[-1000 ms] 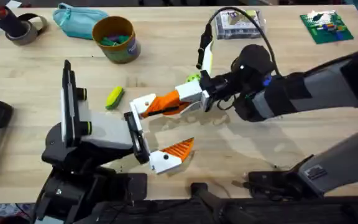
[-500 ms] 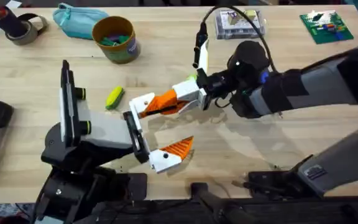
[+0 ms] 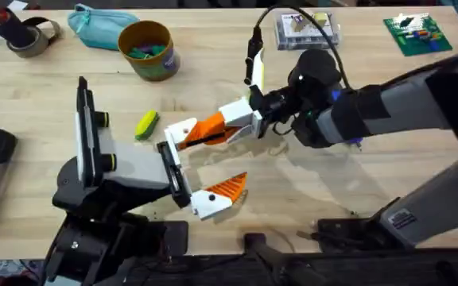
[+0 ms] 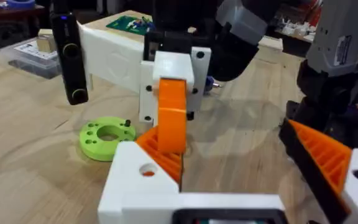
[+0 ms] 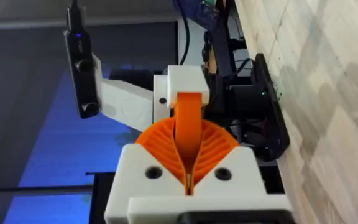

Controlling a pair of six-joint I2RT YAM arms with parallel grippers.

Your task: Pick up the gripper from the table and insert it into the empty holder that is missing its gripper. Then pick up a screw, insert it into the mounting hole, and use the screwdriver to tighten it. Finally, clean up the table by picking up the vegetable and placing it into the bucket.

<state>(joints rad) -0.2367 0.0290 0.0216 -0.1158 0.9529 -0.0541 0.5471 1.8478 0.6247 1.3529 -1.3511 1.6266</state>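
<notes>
My right gripper [image 3: 217, 129] is shut on the orange gripper [image 3: 201, 133] and holds it against the white holder [image 3: 183, 129] on one finger of the left arm. In the right wrist view my ribbed pads [image 5: 213, 146] clamp the orange gripper [image 5: 189, 118], whose far end sits in the white holder [image 5: 185, 79]. My left gripper [image 3: 205, 163] stands open; its other finger [image 3: 217, 197] carries an orange pad. A mounting hole [image 4: 148, 170] shows in the holder's face. The yellow-green vegetable [image 3: 145, 125] lies left of the holder. The bucket [image 3: 147, 49] stands at the back. The screwdriver is partly hidden under my right arm.
A green disc [image 4: 106, 134] with a small dark screw [image 4: 127, 122] on it lies just behind the holder. A light-blue pouch [image 3: 98, 26] and a tape roll [image 3: 30, 36] sit at the back left, a clear box [image 3: 304, 30] and a green board [image 3: 417, 33] at the back right.
The right arm has shifted slightly toward the back of the table, still gripping the orange gripper at the holder. The left arm has stayed still.
</notes>
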